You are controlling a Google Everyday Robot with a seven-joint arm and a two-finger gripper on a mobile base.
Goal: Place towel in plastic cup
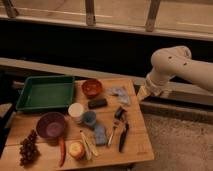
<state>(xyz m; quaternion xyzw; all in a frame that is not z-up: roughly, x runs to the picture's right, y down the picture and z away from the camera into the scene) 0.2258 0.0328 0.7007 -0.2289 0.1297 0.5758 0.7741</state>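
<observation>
Now: towel on table, gripper off the right edge

Gripper [144, 93] is at the end of the white arm [172, 62], just past the right edge of the table [137, 150], level with the back right corner. It is near the towel [120, 94] but apart from it. Nothing visibly held. Open or closed: cannot tell. The arm enters from the right, bends at a rounded joint and angles down-left toward the table.

Towel: pale grey-blue, crumpled, lying on the table at back right. It is right of the orange bowl [92, 87] with a gap between them. Not in the cup.

Blue cup [90, 119]: upright, mid-table, just beside the white cup [76, 111] on that cup's front-right; touching or not, can't tell. It is well apart from the towel. A dark block [97, 103] lies roughly between the two.

Rest of the table:
- Green tray [30, 102], back left.
- Purple bowl [51, 125], in front of the tray and left of the white cup.
- Grapes [29, 147], front left.
- Red chili [62, 150], lying lengthwise beside the apple [76, 149].
- Blue pad [100, 134], in front of the blue cup.
- Pale utensil [87, 144], between apple and pad; type unclear.
- Black-handled tools [123, 134], right of the pad; one smaller black piece [119, 112] sits behind them.
</observation>
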